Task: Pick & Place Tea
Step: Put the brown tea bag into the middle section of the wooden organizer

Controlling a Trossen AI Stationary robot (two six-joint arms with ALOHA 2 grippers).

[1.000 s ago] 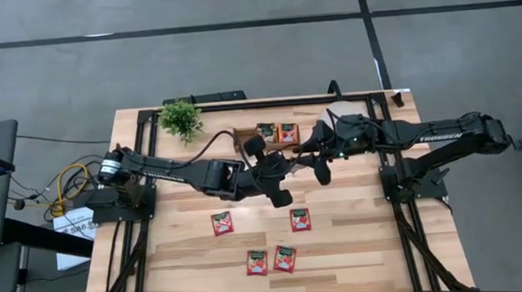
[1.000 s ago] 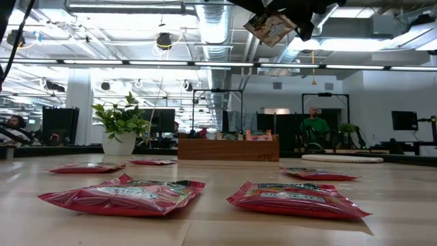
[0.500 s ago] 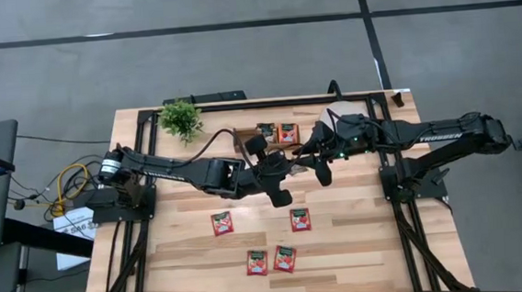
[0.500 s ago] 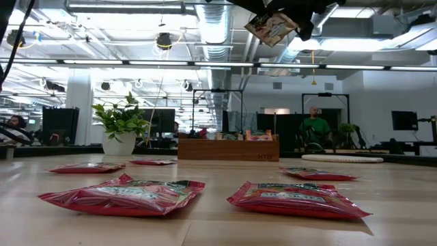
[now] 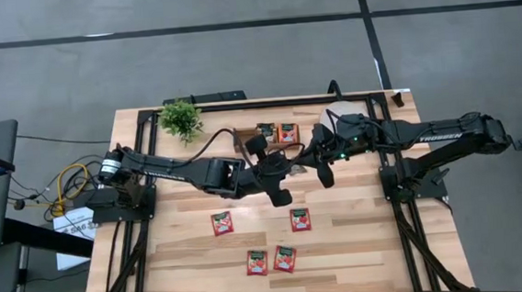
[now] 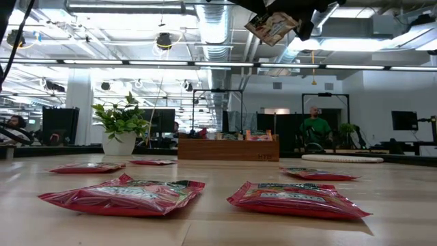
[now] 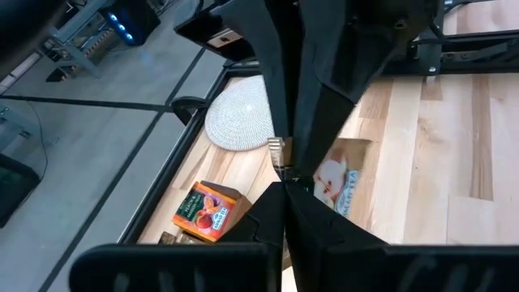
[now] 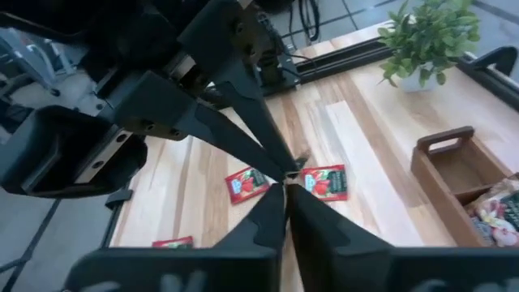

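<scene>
A tea packet (image 6: 272, 26) with a pale printed face is held high above the middle of the table between both grippers, tilted. It also shows in the left wrist view (image 7: 339, 180). My left gripper (image 5: 279, 170) comes from the table's left and is shut on it. My right gripper (image 5: 312, 157) comes from the table's right and is shut on it too. The two grippers meet fingertip to fingertip. Several red tea packets (image 5: 300, 219) lie flat on the table below. My left gripper pinches the tea packet at one edge (image 7: 285, 180) between its two fingers, only at their tips, coming roughly level from the table's left. The packet is lifted clear of the table and tilted. My right gripper pinches the same packet near its edge (image 7: 312, 174) between its two fingers (image 7: 324, 122), coming from the table's right, opposite the left fingers. Its own wrist view shows only a sliver of the packet (image 8: 298, 162) at the fingertips.
A wooden box (image 5: 262, 136) with tea packets in it stands at the far middle. A potted plant (image 5: 181, 120) is at the far left and a round white mat (image 5: 344, 120) at the far right. More red packets lie near the front (image 5: 256, 262) (image 5: 221, 222).
</scene>
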